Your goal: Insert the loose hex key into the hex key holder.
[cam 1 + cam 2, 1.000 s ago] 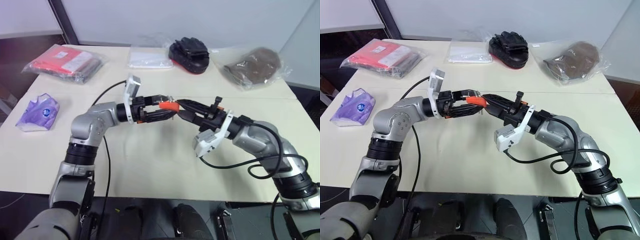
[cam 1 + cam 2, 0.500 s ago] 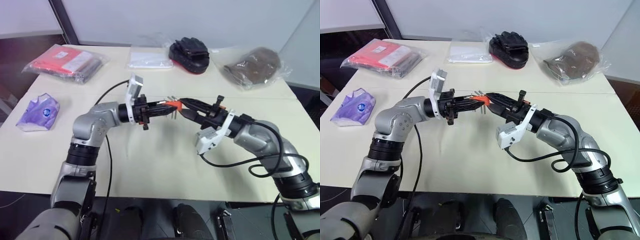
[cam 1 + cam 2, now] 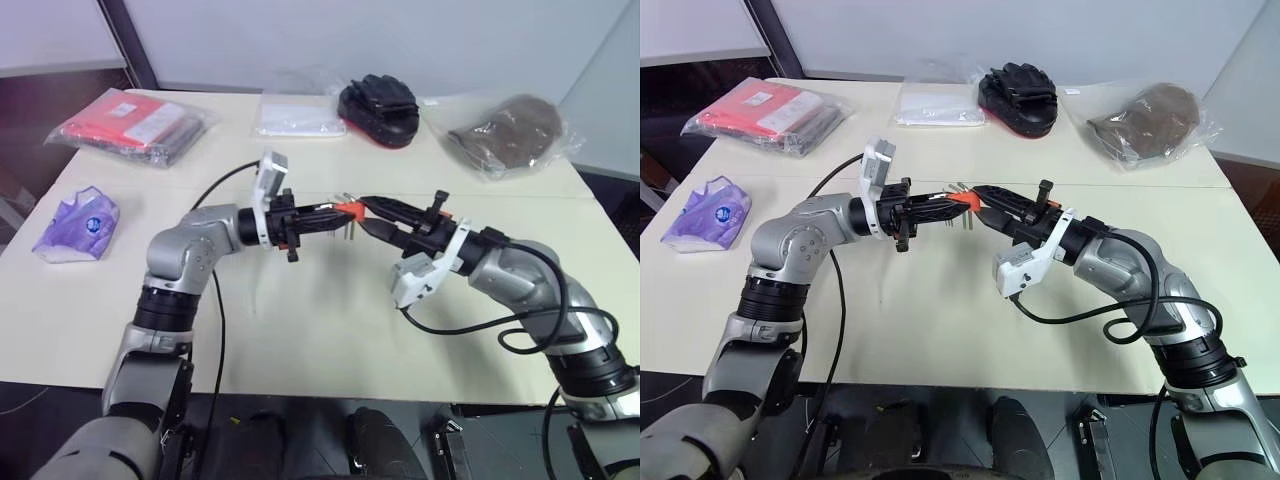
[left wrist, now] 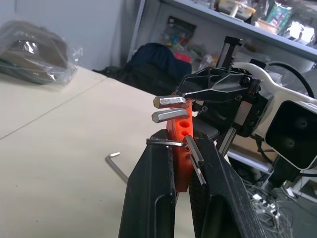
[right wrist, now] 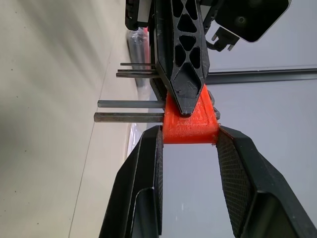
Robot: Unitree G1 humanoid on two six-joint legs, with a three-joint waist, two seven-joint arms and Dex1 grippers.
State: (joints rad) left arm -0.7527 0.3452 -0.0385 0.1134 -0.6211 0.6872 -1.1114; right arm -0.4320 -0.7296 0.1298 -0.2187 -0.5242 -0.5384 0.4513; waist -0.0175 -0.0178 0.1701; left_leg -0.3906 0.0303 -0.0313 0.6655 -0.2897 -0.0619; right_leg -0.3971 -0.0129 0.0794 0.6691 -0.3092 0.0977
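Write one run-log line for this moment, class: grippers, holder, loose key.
left gripper: shut on orange holder | right gripper: also clamps holder, held above table | loose hex key: lying on table, not inserted

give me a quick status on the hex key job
Both grippers shut on the hex key holder: left gripper, right gripper, held above the table. Loose hex key lies on the table, not inserted. Nothing in the way.
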